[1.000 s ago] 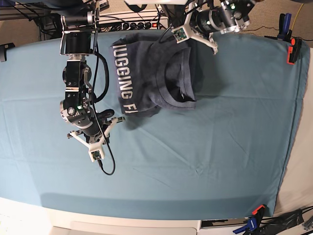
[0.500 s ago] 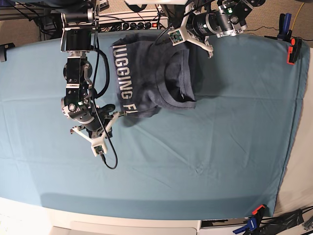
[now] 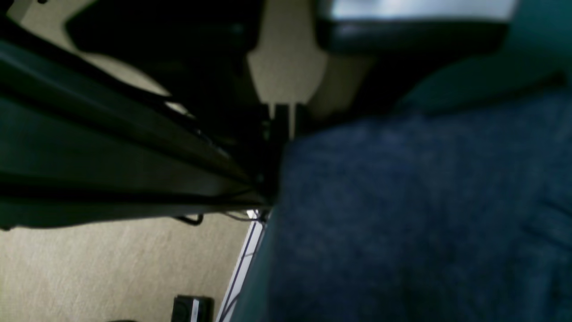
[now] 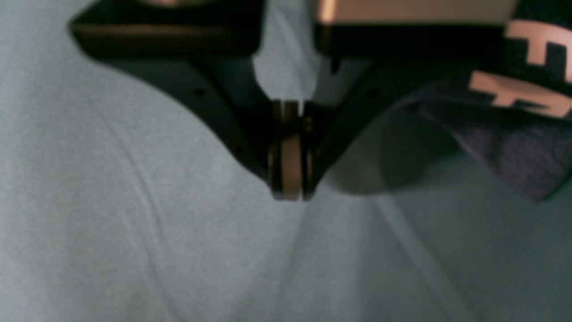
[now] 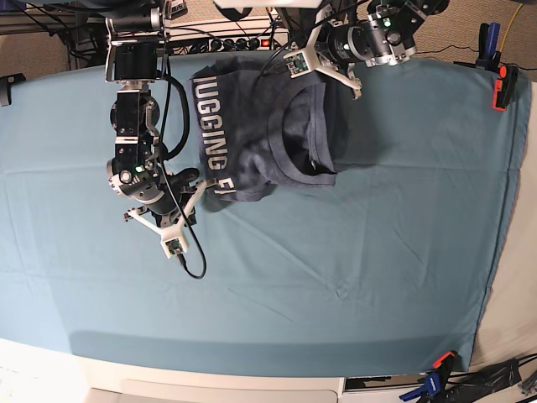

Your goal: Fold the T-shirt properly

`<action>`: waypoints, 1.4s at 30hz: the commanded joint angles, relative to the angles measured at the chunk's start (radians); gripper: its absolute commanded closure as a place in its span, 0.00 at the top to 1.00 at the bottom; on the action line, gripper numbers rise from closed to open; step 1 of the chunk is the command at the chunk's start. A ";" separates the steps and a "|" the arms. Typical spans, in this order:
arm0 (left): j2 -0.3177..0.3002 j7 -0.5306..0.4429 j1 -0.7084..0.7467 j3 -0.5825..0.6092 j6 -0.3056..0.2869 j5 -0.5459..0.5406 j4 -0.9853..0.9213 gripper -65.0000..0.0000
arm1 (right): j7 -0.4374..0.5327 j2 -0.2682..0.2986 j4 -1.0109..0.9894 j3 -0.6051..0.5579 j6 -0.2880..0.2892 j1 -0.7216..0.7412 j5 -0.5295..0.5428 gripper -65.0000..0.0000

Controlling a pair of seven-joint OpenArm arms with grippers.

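We have the heathered slate-blue cotton T-shirt (image 5: 260, 126) lying bunched near the far edge of the teal table cloth (image 5: 352, 252), toward the middle of that edge, with its ribbed crew neck (image 5: 294, 143) turned up and a column of white block lettering (image 5: 216, 138) down one side. It is crumpled rather than spread, so we judge the fold has hardly begun and the cloth must first be drawn flat.

Our right gripper (image 4: 290, 190) sits low over the bare table cloth just beside the shirt's lettered corner, jaws pressed together with nothing between them; we read it as placed to take that corner.

Our left gripper (image 3: 279, 129) is at the far edge, beside the shirt's upper part. Its jaws look closed; the blurred wrist view leaves us unable to tell whether fabric is pinched.
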 commanded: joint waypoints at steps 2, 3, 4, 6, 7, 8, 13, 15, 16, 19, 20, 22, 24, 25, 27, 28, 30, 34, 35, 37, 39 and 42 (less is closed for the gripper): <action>0.024 -0.088 -0.055 -0.016 0.169 0.061 0.019 0.00 | 0.019 0.006 0.014 0.002 -0.001 0.022 0.010 0.00; 0.024 -0.086 -0.059 -0.016 0.183 0.060 0.019 0.00 | 0.019 0.006 0.014 0.002 -0.001 0.022 0.010 0.00; 0.024 -0.086 -0.061 -0.017 0.186 0.060 0.020 0.00 | 0.019 0.006 0.014 0.002 -0.001 0.022 0.010 0.00; 0.024 -0.082 -0.063 -0.017 0.185 0.059 0.021 0.00 | 0.019 0.006 0.014 0.002 -0.001 0.022 0.010 0.00; 0.024 -0.080 -0.063 -0.017 0.185 0.056 0.021 0.00 | 0.019 0.006 0.014 0.002 -0.001 0.022 0.010 0.00; 0.024 -0.075 -0.063 -0.017 0.185 0.046 0.023 0.00 | 0.018 0.006 0.014 0.002 -0.001 0.022 0.010 0.00; 0.024 -0.044 -0.060 -0.017 0.174 -0.029 0.060 0.00 | 0.014 0.006 0.014 0.002 -0.001 0.022 0.010 0.00; 0.024 -0.043 -0.057 -0.017 0.174 -0.038 0.070 0.00 | 0.013 0.006 0.014 0.002 -0.001 0.019 0.010 0.00; 0.024 -0.036 -0.057 -0.017 0.174 -0.039 0.075 0.00 | 0.013 0.006 0.014 0.002 -0.001 0.017 0.010 0.00; 0.021 -0.026 -0.057 -0.017 0.173 -0.039 0.093 0.00 | 0.014 0.006 0.014 0.002 -0.001 0.008 0.010 0.00; 0.018 -0.024 -0.057 -0.017 0.173 -0.043 0.103 0.00 | 0.014 0.006 0.014 0.002 -0.001 0.005 0.010 0.00; 0.013 -0.011 -0.053 -0.017 0.165 -0.064 0.130 0.00 | 0.016 0.006 0.014 0.002 -0.001 0.000 0.010 0.00; 0.010 -0.003 -0.042 -0.017 0.136 -0.091 0.157 0.00 | 0.015 0.006 0.014 0.002 -0.001 -0.006 0.010 0.00; 0.011 -0.002 -0.033 -0.017 0.129 -0.101 0.171 0.00 | 0.015 0.006 0.014 0.002 -0.001 -0.006 0.010 0.00; 0.011 0.000 -0.010 -0.017 0.122 -0.117 0.199 0.00 | 0.015 0.006 0.014 0.002 -0.001 -0.008 0.010 0.00; 0.011 0.000 0.000 -0.017 0.122 -0.117 0.210 0.00 | 0.015 0.006 0.014 0.002 -0.001 -0.008 0.010 0.00; 0.011 0.000 0.010 -0.017 0.122 -0.116 0.217 0.00 | 0.019 0.006 0.014 0.002 -0.001 -0.008 0.010 0.00; 0.010 0.002 0.018 -0.017 0.122 -0.105 0.216 0.00 | 0.022 0.006 0.014 0.002 -0.001 -0.008 0.010 0.00; 0.010 0.006 0.020 -0.017 0.122 -0.105 0.216 0.00 | 0.022 0.006 0.014 0.002 0.000 -0.008 0.010 0.00; 0.010 0.009 0.030 -0.017 0.122 -0.105 0.216 0.00 | 0.021 0.006 0.014 0.002 0.000 -0.008 0.009 0.00; 0.010 0.022 0.042 -0.017 0.121 -0.104 0.216 0.00 | 0.021 0.006 0.014 0.002 0.000 -0.008 0.009 0.00; -0.007 0.034 0.066 -0.017 0.121 -0.066 0.216 0.00 | 0.022 0.006 0.014 0.002 -0.001 -0.008 0.009 0.00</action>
